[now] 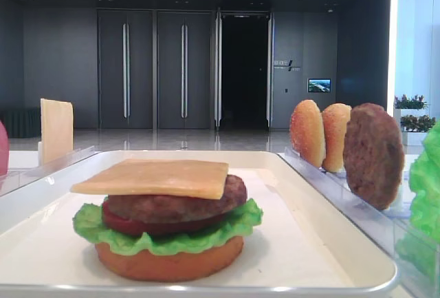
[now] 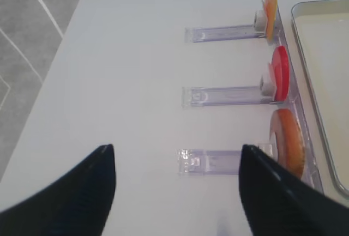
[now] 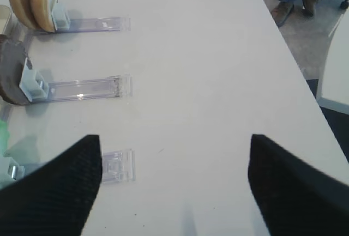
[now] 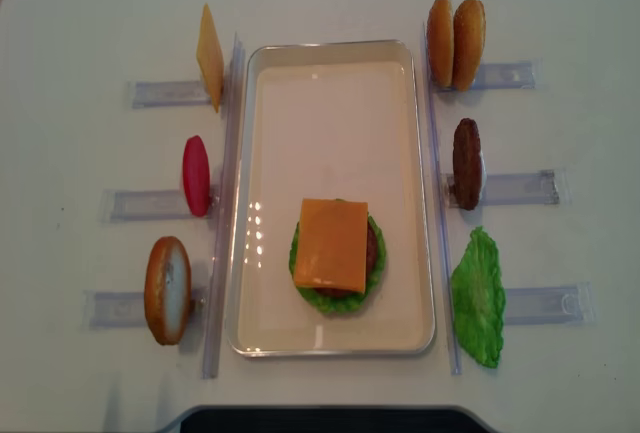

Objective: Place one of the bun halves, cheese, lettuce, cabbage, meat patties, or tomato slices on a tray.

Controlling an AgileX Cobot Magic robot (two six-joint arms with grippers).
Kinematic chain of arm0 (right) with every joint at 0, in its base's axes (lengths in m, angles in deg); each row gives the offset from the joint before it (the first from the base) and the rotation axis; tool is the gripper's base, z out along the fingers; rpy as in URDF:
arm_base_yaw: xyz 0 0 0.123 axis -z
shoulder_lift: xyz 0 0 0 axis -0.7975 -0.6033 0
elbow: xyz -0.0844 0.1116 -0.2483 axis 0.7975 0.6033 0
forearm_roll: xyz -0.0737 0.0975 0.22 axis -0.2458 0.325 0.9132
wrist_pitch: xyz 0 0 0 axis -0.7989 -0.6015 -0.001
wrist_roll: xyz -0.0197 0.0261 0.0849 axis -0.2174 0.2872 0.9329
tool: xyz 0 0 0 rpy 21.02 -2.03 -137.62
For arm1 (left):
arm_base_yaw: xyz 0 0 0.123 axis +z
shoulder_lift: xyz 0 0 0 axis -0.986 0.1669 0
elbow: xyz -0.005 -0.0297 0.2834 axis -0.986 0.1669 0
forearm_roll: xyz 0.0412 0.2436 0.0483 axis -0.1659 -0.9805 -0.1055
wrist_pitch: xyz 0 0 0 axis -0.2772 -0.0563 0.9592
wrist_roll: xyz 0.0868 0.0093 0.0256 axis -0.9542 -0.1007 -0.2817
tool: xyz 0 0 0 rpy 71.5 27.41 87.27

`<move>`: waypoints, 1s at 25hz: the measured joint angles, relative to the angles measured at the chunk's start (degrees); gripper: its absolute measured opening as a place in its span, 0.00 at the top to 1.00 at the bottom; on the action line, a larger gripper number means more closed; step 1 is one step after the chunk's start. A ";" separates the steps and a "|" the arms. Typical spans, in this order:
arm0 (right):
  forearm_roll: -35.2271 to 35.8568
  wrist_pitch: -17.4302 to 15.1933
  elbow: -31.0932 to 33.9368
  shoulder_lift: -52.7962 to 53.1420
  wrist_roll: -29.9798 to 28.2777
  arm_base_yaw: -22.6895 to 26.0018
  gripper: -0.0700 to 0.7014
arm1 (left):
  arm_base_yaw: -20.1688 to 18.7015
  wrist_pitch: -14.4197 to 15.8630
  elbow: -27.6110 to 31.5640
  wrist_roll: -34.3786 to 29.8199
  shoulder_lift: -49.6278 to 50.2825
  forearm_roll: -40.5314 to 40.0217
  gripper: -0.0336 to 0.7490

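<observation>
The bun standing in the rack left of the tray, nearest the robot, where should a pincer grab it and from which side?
Probably its upper rim, from above. The bun stands on edge in its rack, its lower edge seated in the holder, so only the top edge is free. Its flat faces point toward and away from the tray; the open left pincer could close across that thin width, one finger per face.

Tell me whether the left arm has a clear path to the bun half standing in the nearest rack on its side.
Probably yes. The left gripper is open and empty, and the bun half stands upright in its rack just ahead to the right, with only bare table between them.
</observation>
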 joint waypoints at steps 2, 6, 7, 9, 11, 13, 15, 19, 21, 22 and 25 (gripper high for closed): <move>0.00 0.00 0.00 0.00 0.00 0.00 0.19 | 0.00 0.00 2.62 0.48 -2.84 1.23 0.27; 0.00 0.00 0.00 0.00 0.00 0.00 0.19 | 0.00 0.00 6.52 1.06 -7.12 3.80 0.27; 0.00 0.00 0.00 0.00 0.00 0.00 0.19 | 0.00 0.00 7.22 1.11 -7.98 4.33 0.27; 0.00 0.00 0.00 0.00 0.00 0.00 0.19 | 0.00 0.07 8.51 1.11 -8.72 5.15 0.27; 0.00 0.00 0.00 0.00 0.00 0.00 0.19 | 0.00 0.27 9.26 1.16 -8.83 5.73 0.27; 0.00 0.00 0.00 0.00 0.00 0.00 0.19 | 0.00 0.46 9.63 1.18 -8.83 5.89 0.27; 0.00 0.00 0.00 0.00 0.00 0.00 0.19 | 0.00 0.44 9.69 1.24 -8.83 5.96 0.27; 0.00 0.00 0.00 0.00 0.00 0.00 0.19 | 0.00 -1.68 9.69 1.24 -8.83 5.96 0.27; 0.00 0.00 0.00 0.00 0.00 0.00 0.19 | 0.00 -3.58 9.93 1.24 -8.83 5.91 0.27; 0.00 0.00 0.00 0.00 0.00 0.00 0.19 | 0.00 -4.19 10.37 1.24 -8.83 5.91 0.27; 0.00 0.00 0.00 0.00 0.00 0.00 0.19 | 0.00 -5.07 13.20 1.37 -8.83 5.84 0.27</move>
